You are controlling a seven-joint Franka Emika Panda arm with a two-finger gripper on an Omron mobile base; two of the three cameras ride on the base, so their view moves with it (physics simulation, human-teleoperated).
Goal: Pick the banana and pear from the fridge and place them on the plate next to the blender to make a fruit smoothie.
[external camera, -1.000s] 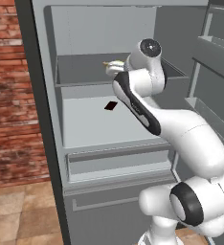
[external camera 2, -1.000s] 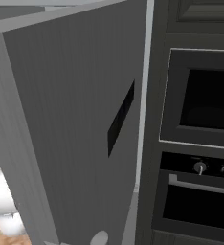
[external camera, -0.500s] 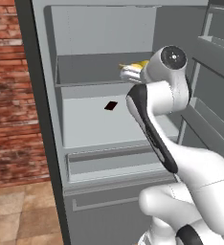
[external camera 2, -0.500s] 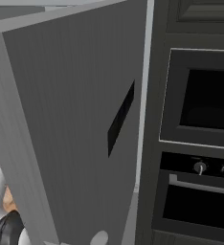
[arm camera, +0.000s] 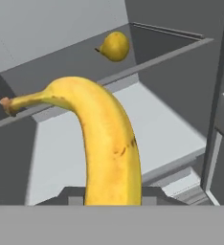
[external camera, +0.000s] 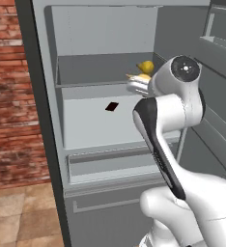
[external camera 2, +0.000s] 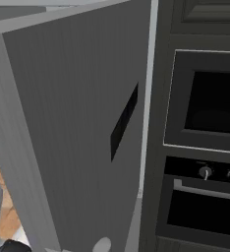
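My gripper is shut on the banana, in front of the fridge's upper shelf. Seen from the hand, the banana rises long and yellow from between the gripper jaws, its stem end curving off to the left. The pear sits free on the upper shelf behind it, toward the back wall. From the left base the pear peeks out just above the banana, beside my white wrist. The plate and the blender are out of view.
A wide pale shelf with a small black patch lies below the upper one, above drawers. The open fridge door stands at my right, with wall ovens beyond it. A brick wall stands at the left.
My hand has drawn back from the upper shelf to the right and slightly down, carrying the banana. The pear has stayed on the shelf.
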